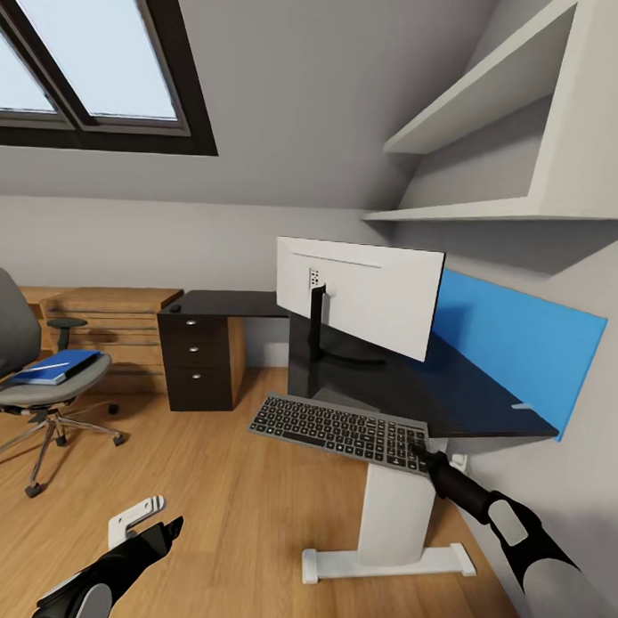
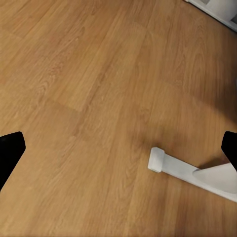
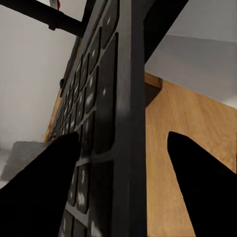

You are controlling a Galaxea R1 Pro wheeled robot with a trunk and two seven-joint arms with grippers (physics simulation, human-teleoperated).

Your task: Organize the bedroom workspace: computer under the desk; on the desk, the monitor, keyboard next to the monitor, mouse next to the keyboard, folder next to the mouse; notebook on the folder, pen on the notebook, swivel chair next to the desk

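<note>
Now keyboard (image 3: 106,123) between right fingers (image 3: 39,192).

An attic home office: skylight (image 1: 95,61) (sloped ceiling), desk (image 1: 484,400), monitor (image 1: 363,293), swivel chair (image 1: 26,370).

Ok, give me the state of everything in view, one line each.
keyboard: gripped at one end by the right gripper, overhanging the desk edge.
monitor: upright on the desk, white back showing.
folder: flat on the swivel chair seat, something white on top.
left gripper: jaws open, empty, above the floor.
desk drawers: all closed.
</note>
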